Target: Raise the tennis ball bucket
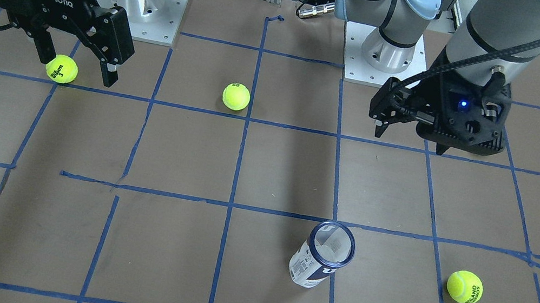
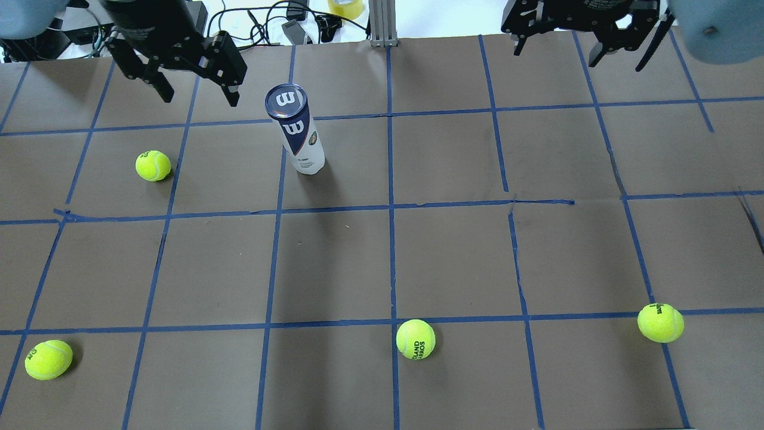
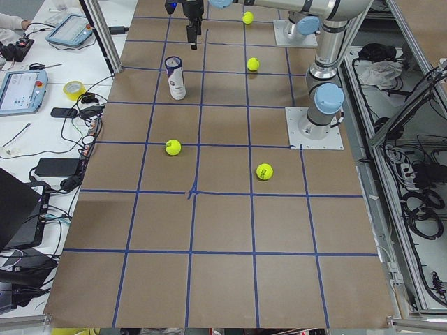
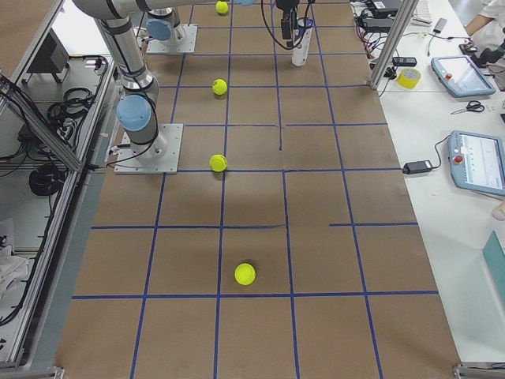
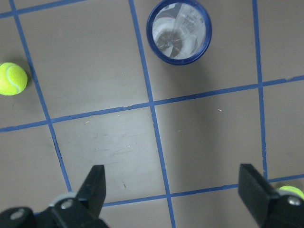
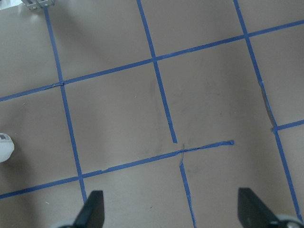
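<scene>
The tennis ball bucket [image 2: 296, 128] stands upright on the brown table, a slim white and navy can with a "W" on its lid. It also shows in the front view [image 1: 322, 256] and from above in the left wrist view [image 5: 179, 31]. My left gripper [image 2: 200, 95] is open and empty, raised above the table and apart from the can; its fingers [image 5: 97, 183] sit below the can in the wrist view. My right gripper [image 1: 78, 70] is open and empty, raised far from the can; its fingers [image 6: 92, 209] show only bare table between them.
Yellow-green tennis balls lie scattered on the table [image 2: 453, 257]: one near the can [image 2: 153, 165], others at the near side [image 2: 49, 359], [image 2: 415, 339], [image 2: 660, 322]. Blue tape lines grid the table. The arm bases [image 1: 141, 4] stand at the robot's edge.
</scene>
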Tool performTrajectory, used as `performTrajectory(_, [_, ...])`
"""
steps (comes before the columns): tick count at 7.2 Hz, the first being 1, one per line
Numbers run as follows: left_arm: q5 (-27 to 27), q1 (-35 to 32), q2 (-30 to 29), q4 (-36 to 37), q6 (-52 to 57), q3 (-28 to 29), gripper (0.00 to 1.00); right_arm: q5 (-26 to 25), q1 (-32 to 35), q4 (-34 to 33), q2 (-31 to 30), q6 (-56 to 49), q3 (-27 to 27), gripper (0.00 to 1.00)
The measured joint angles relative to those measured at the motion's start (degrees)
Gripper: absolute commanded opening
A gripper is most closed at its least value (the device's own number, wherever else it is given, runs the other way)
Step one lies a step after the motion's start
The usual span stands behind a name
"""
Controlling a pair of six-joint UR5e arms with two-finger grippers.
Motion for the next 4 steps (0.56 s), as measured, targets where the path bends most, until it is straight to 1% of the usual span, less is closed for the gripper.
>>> performTrajectory(2, [0.00, 3.70, 3.34, -0.86, 0.21, -2.17, 1.00, 0.01, 0.00, -0.01, 0.00, 0.00, 0.17, 1.00])
performTrajectory(4, [-0.37, 4.49, 5.27, -2.01, 0.21, -4.16, 1.00, -0.01, 0.00, 0.05, 0.00, 0.00, 0.23, 1.00])
